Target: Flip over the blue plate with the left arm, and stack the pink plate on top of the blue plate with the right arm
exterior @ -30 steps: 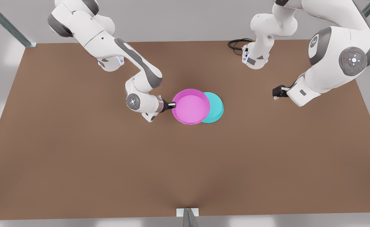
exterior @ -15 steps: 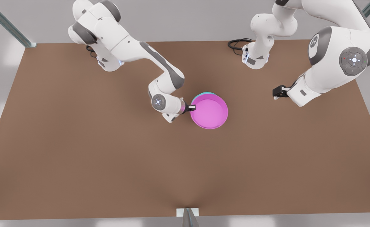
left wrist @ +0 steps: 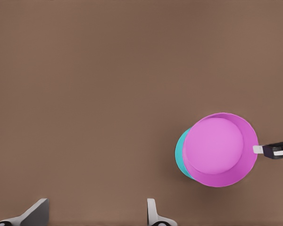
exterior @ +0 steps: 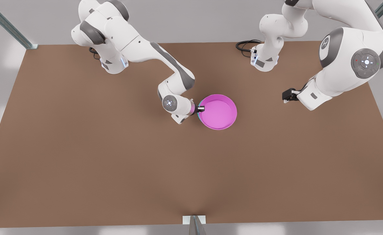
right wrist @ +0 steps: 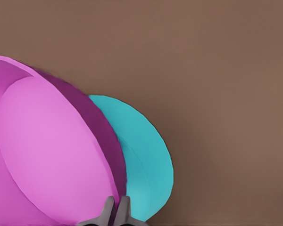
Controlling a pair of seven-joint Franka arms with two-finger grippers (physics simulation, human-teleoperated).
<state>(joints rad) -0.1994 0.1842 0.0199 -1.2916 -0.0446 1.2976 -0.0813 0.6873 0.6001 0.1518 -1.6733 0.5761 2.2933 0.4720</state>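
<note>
Right gripper [exterior: 200, 108] pinching pink plate [exterior: 219, 111] rim, plate sitting almost squarely over blue plate [left wrist: 181, 153] at table [exterior: 80, 147] centre. Left gripper [exterior: 285, 95] waiting well apart toward front view's right, fingers spread.

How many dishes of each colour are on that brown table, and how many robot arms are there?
Pink plate: 1
Blue plate, mostly covered by the pink one: 1
Robot arms: 2, right hand pinching the pink plate's rim, left hand waiting apart
Total: 4
</note>
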